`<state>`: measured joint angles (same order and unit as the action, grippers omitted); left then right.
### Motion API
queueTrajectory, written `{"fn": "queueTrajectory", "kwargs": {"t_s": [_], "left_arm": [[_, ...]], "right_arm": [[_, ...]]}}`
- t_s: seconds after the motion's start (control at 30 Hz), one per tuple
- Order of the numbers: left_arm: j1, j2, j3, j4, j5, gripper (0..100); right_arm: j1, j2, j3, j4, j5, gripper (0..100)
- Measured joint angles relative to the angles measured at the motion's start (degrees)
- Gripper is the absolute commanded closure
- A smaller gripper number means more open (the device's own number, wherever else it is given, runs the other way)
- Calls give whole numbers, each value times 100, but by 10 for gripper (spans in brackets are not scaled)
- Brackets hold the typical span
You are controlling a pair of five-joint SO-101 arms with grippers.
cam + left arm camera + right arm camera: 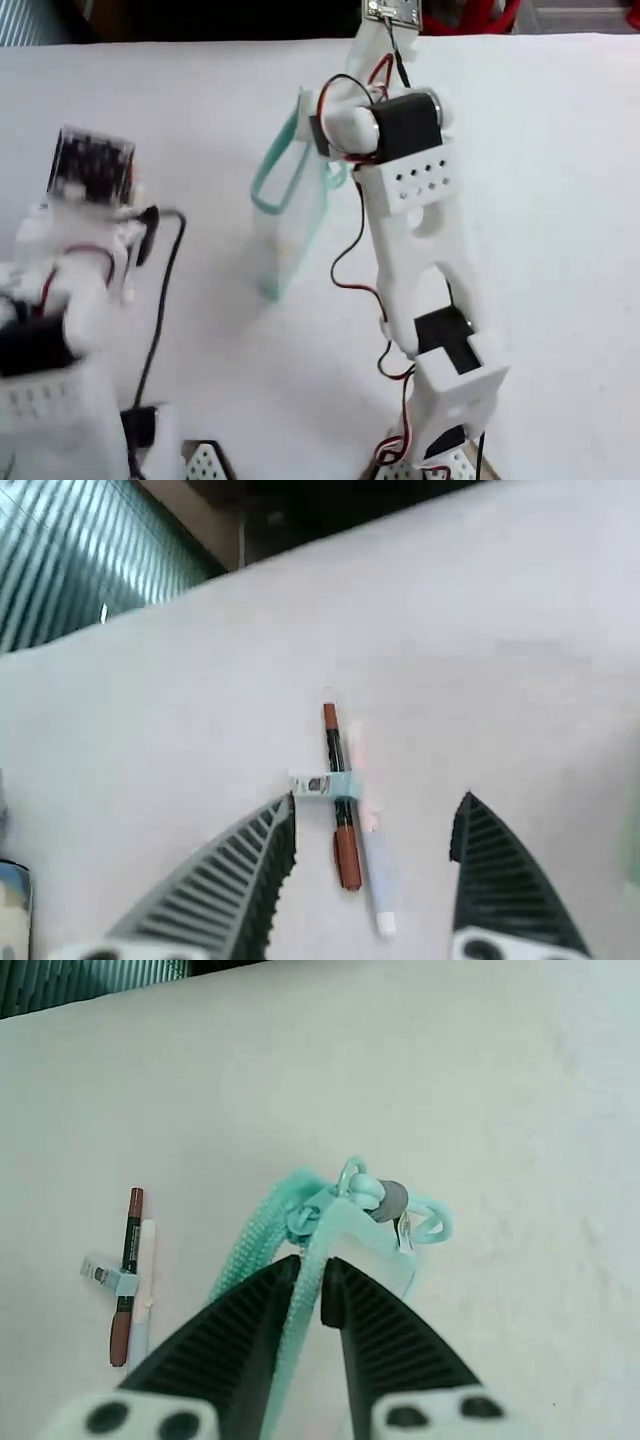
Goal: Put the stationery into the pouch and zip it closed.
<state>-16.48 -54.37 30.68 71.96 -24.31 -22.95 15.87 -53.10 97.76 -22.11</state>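
Note:
A clear pouch [290, 235] with teal trim and a teal strap [262, 1228] stands on its edge mid-table. My right gripper [312, 1265] is shut on the pouch's top rim, beside the zipper pull and ring [368, 1195]. A brown marker [341, 798], a white pen [374, 870] and a small teal-banded piece [322, 785] lie together on the table. My left gripper [375, 805] hangs open just above them, one finger on each side and touching nothing. The marker [126, 1270] also lies off to the side of the pouch in the right wrist view.
The white table [560, 200] has bare room to the right of the right arm [410, 170]. The left arm [80, 230] stands at the left edge with a black cable [160, 300] trailing down. Both arm bases sit at the near edge.

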Motion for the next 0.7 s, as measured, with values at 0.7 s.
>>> {"fn": "queueTrajectory", "kwargs": {"t_s": [0.7], "left_arm": [[-1310,7270,-4044,765,2602,751]], "right_arm": [[-70,-26,18,-9,0,981]]}}
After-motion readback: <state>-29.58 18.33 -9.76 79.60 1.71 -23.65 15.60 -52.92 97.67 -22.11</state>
